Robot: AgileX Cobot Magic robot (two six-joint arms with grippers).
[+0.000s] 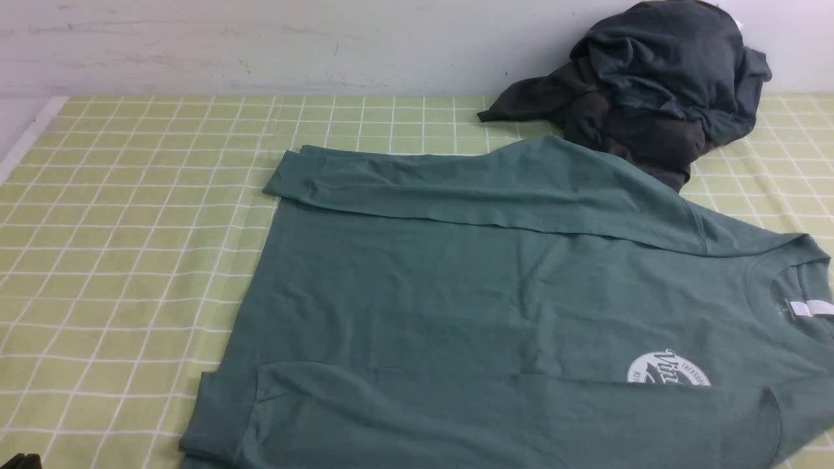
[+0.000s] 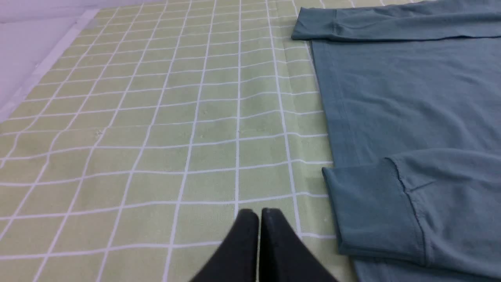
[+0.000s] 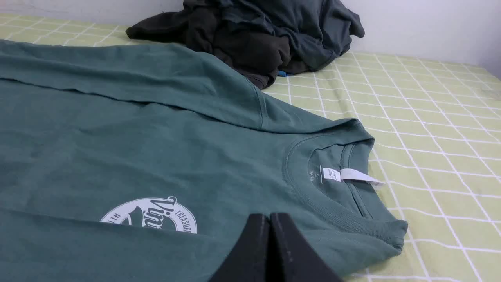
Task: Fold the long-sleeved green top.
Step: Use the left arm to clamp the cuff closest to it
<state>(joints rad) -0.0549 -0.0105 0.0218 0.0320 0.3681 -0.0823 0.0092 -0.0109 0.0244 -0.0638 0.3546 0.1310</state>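
Note:
The green long-sleeved top (image 1: pixel 456 280) lies flat on the checked cloth, neck to the right, hem to the left. Both sleeves are folded across the body: one along the far edge (image 1: pixel 417 185), one along the near edge (image 1: pixel 456 417), half covering the white round logo (image 1: pixel 668 371). The white neck label (image 3: pixel 352 176) shows inside the collar. My left gripper (image 2: pixel 258 213) is shut and empty, over bare cloth beside the near sleeve's cuff (image 2: pixel 364 207). My right gripper (image 3: pixel 269 217) is shut and empty, over the top just below the collar. Only a bit of my left gripper shows in the front view.
A dark charcoal-grey heap of clothes (image 1: pixel 651 91) lies at the back right against the wall, touching the top's far shoulder. The yellow-green checked cloth (image 1: pixel 130 228) covers the table; its left edge (image 1: pixel 26 140) meets a pale surface.

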